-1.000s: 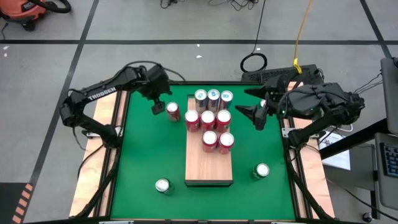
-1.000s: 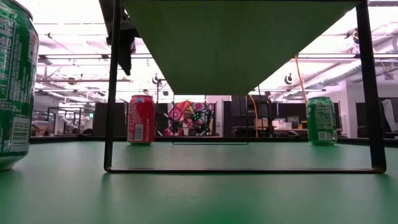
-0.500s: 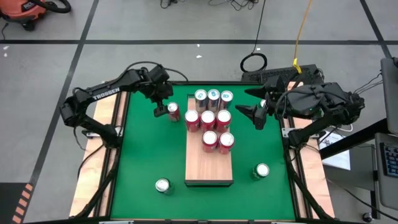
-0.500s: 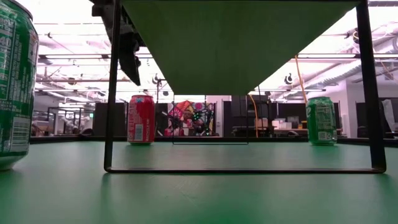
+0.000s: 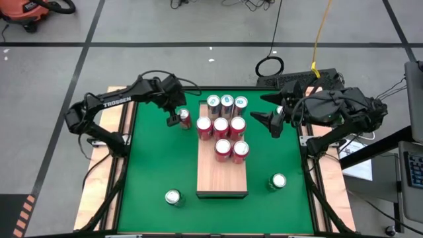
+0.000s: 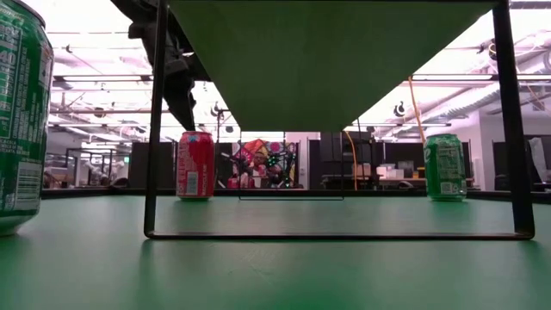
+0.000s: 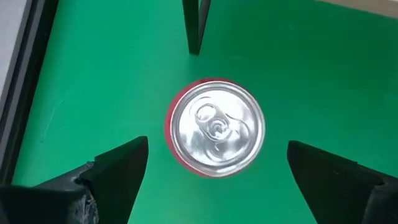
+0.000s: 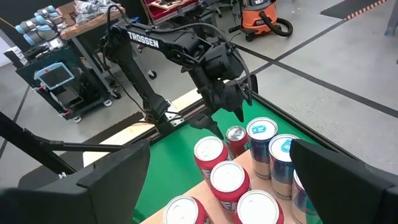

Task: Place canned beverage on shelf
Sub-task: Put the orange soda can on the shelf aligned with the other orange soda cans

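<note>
A red can [image 7: 214, 127] stands upright on the green table, left of the shelf [image 5: 222, 177]; it also shows as the red can [image 6: 195, 165] in the low view. My left gripper [image 7: 217, 143] hangs open just above it, pointing steeply down, one finger on either side of the can's top, touching nothing. The pale wooden shelf carries several upright cans [image 5: 223, 125] on its far half. My right gripper [image 5: 269, 123] waits open, raised at the shelf's right.
Three green cans stand on the table: one [image 5: 173, 197] near the front left of the shelf, one [image 5: 278, 182] at its right, and one farther back by my right gripper. The shelf's near half is bare wood. Its black frame leg [image 7: 196, 25] stands beside the red can.
My left gripper has come down toward the red can and shifted slightly toward the table's right, rolling a little, until it hangs over the can's top. The can has not moved.
</note>
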